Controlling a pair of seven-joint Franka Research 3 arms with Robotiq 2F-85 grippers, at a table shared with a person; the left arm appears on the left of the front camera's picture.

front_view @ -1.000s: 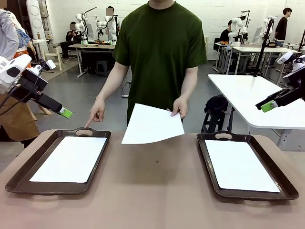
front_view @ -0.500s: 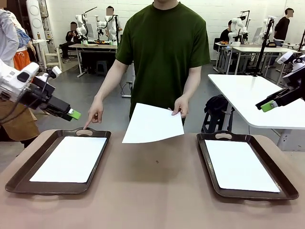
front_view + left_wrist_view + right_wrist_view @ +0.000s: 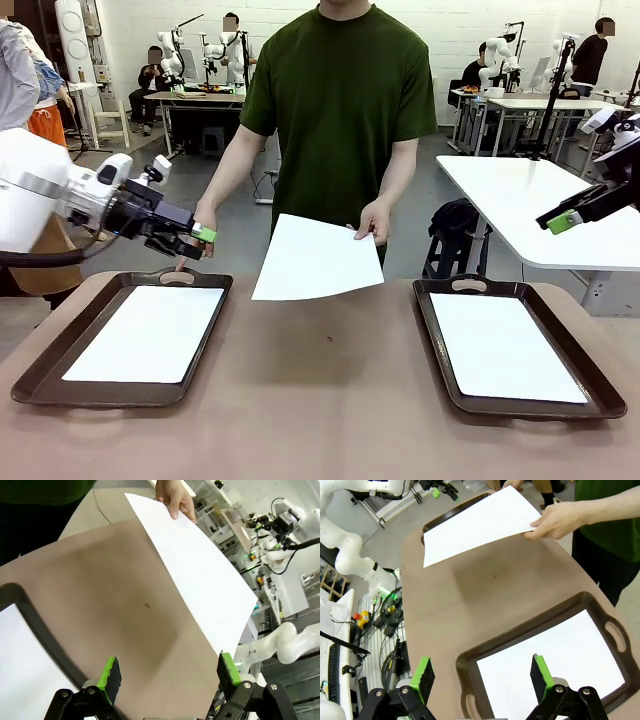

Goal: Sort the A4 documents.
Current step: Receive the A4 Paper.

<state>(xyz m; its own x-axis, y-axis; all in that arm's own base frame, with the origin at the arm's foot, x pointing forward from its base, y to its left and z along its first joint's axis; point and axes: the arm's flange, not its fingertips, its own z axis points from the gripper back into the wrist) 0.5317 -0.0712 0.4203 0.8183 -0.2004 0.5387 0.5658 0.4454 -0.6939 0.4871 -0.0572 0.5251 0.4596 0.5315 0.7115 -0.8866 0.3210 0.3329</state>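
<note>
- My left jaws [image 3: 165, 672] stand wide apart with nothing between the green pads [image 3: 111, 672]; from my left wrist I look past them onto the brown bench [image 3: 115, 605] and the held sheet [image 3: 200, 575].
- In the front view my left jaws [image 3: 200, 238] hang in the air above the far handle of the left tray [image 3: 128, 392], close to the person's pointing hand [image 3: 203, 218], which they partly cover.
- My right jaws [image 3: 480, 677] are open too and hold nothing; below them lies the right tray [image 3: 530, 625] with a white A4 sheet [image 3: 555, 655] flat inside it.
- In the front view my right jaws [image 3: 566, 220] hover high, well apart from the right tray and out past its far right corner.
- The left tray carries its own flat A4 sheet [image 3: 148, 333], lying within the rim.
- Between the two trays the bench is bare brown with one small dark speck [image 3: 330, 340].
- Beyond that speck, the person's other hand [image 3: 374, 222] pinches the far corner of the held sheet, which slopes in the air over the bench's far edge, touching neither tray.
- The person in a dark green shirt [image 3: 340, 100] stands at the far side of the bench.
</note>
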